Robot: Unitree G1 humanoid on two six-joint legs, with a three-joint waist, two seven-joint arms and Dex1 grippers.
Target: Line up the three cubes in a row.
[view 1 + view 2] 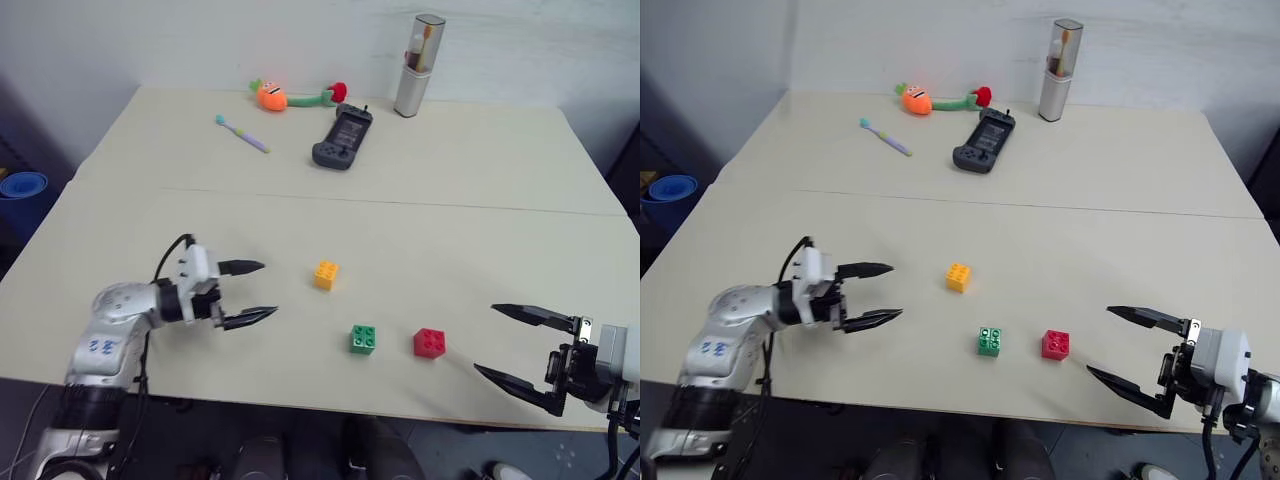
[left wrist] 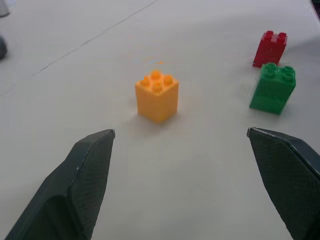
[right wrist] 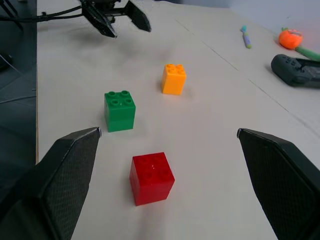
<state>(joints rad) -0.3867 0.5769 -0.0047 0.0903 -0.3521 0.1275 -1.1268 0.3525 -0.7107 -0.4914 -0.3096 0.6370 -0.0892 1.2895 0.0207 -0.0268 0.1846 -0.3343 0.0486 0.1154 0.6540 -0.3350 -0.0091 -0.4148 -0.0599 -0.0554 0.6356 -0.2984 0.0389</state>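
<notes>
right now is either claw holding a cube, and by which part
Nothing is held. The left claw and right claw are both open and empty, apart from the cubes on the table.

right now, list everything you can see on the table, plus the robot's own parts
yellow-orange plastic studded cube: one, mid-table, farther back than the other two
green plastic studded cube: one, near front edge, beside the red one
red plastic studded cube: one, near front edge, right of the green
orange plush carrot toy: one, far side
pale blue toothbrush: one, far left
dark grey game controller: one, far centre
silver cylindrical case: one, upright, far side
cream table: one
blue bowl-like object: one, off the table's left
left hand: open, empty, left of the yellow-orange cube
right hand: open, empty, right of the red cube
</notes>
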